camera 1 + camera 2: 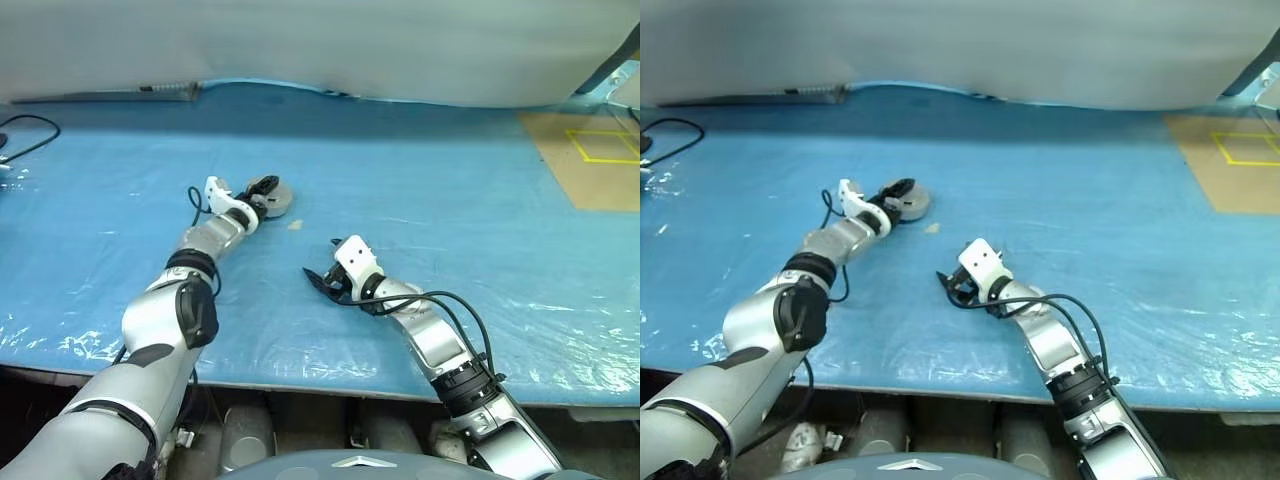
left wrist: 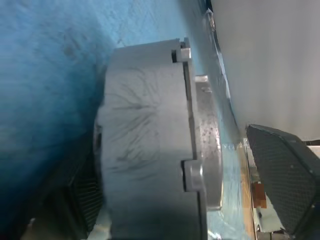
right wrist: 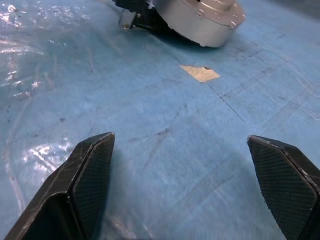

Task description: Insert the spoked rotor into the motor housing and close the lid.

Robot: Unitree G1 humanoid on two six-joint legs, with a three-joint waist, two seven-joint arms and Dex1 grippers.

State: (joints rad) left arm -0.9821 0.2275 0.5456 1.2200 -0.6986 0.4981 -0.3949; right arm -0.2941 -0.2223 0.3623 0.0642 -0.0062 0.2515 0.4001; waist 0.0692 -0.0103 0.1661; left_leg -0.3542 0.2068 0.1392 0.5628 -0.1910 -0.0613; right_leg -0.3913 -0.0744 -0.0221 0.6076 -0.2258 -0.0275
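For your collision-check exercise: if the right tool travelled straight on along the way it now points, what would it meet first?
Probably the motor housing, beyond bare blue sheet and a small tan scrap; the right tool is open, and depth is unclear.

Blue-covered table (crinkled plastic), grey wall behind.

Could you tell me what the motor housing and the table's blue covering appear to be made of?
Motor housing: apparently metal, matte silver-grey, with machined edges and small bolt heads. Blue covering: seemingly a thin plastic sheet, since it wrinkles and shows glossy glare; it looks scuffed.
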